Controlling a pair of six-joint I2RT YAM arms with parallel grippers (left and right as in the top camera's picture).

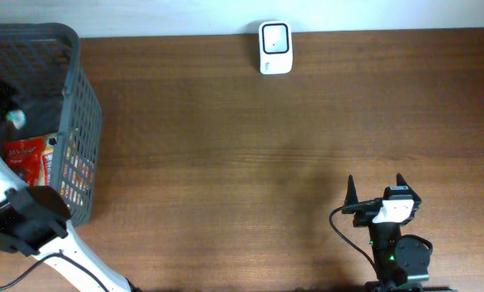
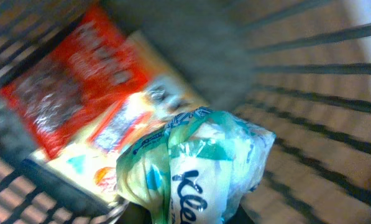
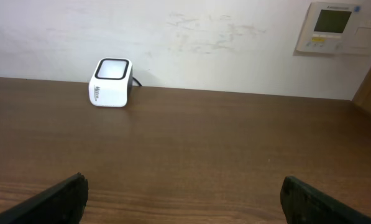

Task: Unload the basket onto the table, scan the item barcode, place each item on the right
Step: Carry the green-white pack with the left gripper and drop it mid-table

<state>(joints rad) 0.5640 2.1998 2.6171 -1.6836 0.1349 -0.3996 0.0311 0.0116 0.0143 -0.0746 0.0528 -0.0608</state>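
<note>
Crinkly plastic of the tissue pack (image 2: 197,162), inside the basket (image 1: 83,122) at upper left of the overhead view, is bunching, looking light and soft, where the left gripper (image 2: 182,218) is pinching its middle; the right gripper (image 3: 185,196) is hanging wide open, empty.

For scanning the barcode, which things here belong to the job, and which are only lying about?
Job: tissue pack, barcode scanner, basket.
Lying about: red packet, yellow packet, wall panel.
</note>
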